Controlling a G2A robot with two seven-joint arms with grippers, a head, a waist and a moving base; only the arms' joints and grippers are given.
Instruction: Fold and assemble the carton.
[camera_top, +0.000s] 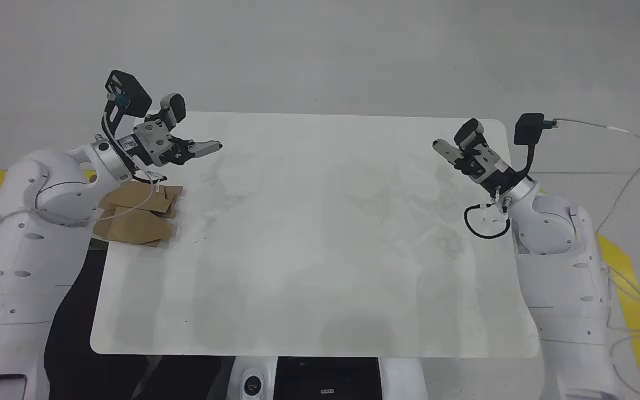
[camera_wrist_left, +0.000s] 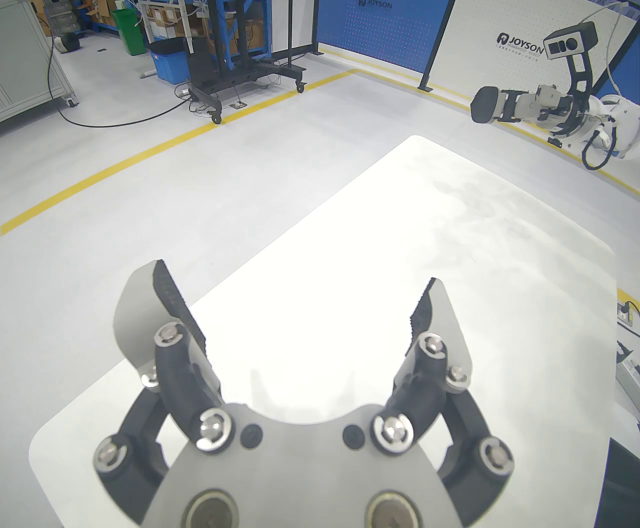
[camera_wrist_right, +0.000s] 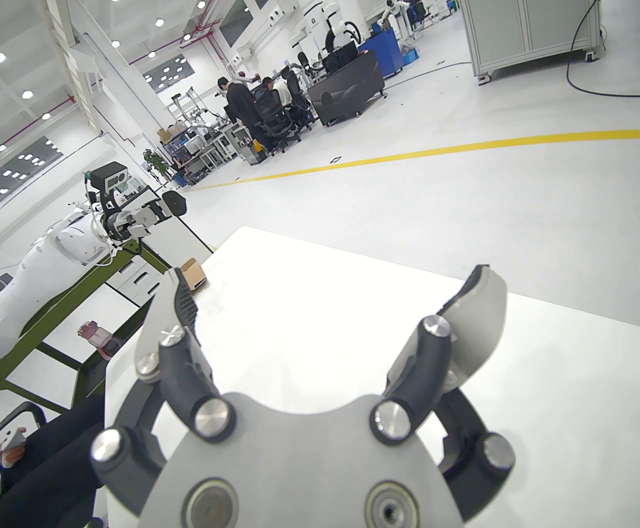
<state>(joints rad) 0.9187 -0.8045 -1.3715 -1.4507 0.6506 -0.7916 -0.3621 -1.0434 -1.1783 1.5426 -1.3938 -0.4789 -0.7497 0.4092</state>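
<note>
Carton (camera_top: 135, 225) looks wholly unfolded: the white table (camera_top: 320, 250) carries it as flat brown sheets at mid-left of frame. Left gripper (camera_top: 205, 150), upper left, and right gripper (camera_top: 445, 150), upper right, hang spread, empty. All folding remains.

The carton (camera_top: 140, 213) is plain brown cardboard, still flat and unfolded. It lies as a small pile of overlapping sheets at the left edge of the white bench (camera_top: 320, 240), partly overhanging that edge.
</note>
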